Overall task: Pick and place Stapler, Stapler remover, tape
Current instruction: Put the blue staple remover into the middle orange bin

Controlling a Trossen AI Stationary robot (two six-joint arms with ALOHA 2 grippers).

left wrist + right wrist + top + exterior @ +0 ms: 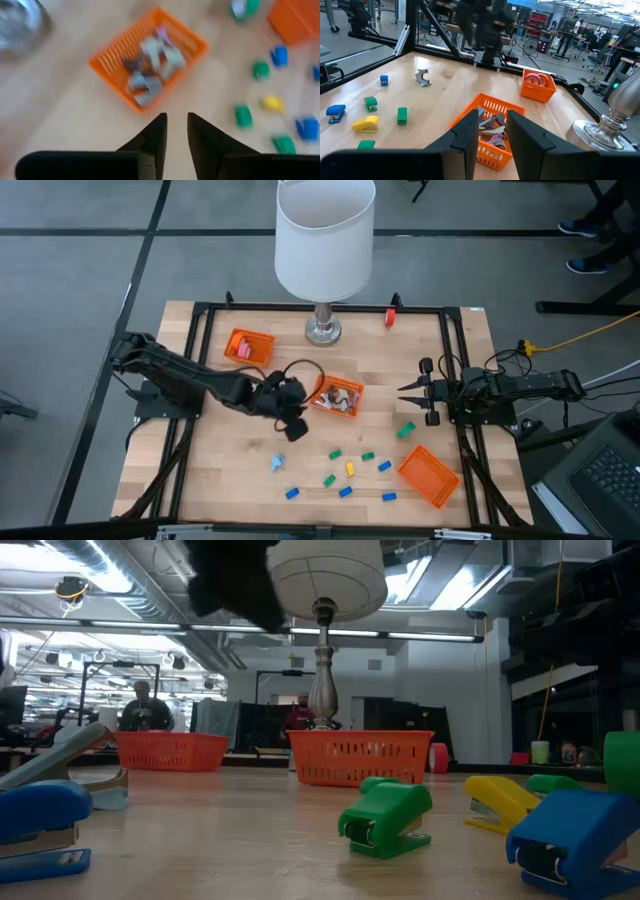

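My left gripper [176,131] hangs above the table's middle, just left of the middle orange basket [337,397], open by a narrow gap and holding nothing. That basket [150,62] holds pale silvery pieces. My right gripper [491,131] waits at the table's right side [408,390], open and empty, pointing toward the same basket [487,131]. A pink tape roll [536,79] lies in the far-left basket [248,346]. A red roll [390,317] rests on the table by the far edge. Small blue, green and yellow staplers [350,468] lie on the near half. A silvery staple remover [423,77] sits on the table near the left.
A white-shaded lamp [322,240] stands on its metal base [322,332] at the far middle. A third orange basket [428,475] sits near the right corner. A green roll [405,430] lies beside it. A black frame [300,308] runs around the table.
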